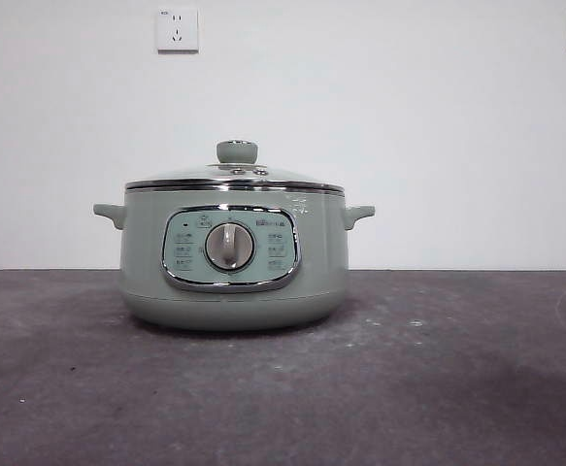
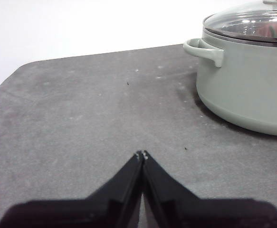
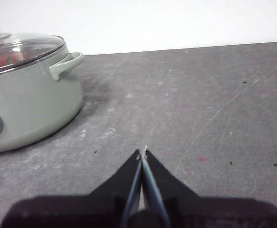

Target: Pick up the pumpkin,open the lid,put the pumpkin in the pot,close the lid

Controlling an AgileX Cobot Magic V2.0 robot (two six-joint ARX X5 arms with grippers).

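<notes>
One lidded pot, one lid, two hands both pressed together, empty.

You are looking at a round sage-green electric cooking pot whose pale green front control panel is framed in shiny chrome around a grey dial, and its clear glass domed lid has a chrome rim and a sage-green round knob at its 12 o'clock. Through the glass you can see a patch of orange-red. The dark grey table top is mottled with pale scuffs and specks, the wall behind is plain white with white sockets, and both pairs of jaws are black.
</notes>
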